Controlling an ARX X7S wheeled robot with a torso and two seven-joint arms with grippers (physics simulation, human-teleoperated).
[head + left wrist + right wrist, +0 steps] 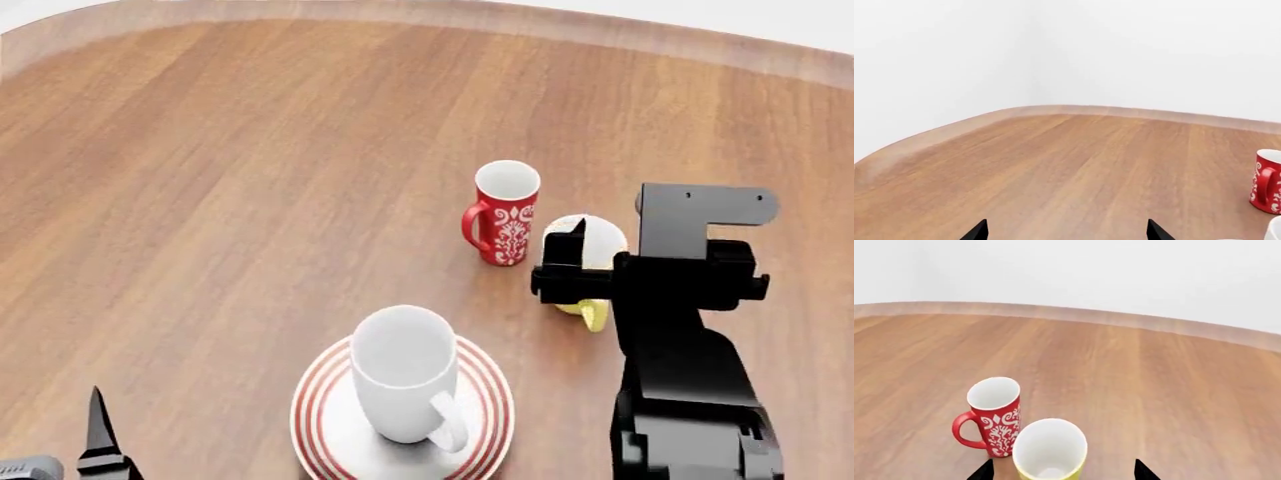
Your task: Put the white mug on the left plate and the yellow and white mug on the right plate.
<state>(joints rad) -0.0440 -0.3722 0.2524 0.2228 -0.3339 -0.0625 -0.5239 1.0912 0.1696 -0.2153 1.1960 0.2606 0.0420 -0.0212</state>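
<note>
Wooden tabletop [240,160]: white mug [400,375] already on left plate [320,420]. Right gripper [1062,471], open, is short of yellow and white mug [1049,450]; next, reach to the mug.

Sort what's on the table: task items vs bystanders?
Task items:
- white mug, already standing on the left plate
- yellow and white mug, on the bare table beyond the right gripper fingertips
- right plate: not in view

Bystanders:
- red mug, just beside the yellow and white mug
- left gripper, over bare wood, holding nothing
</note>
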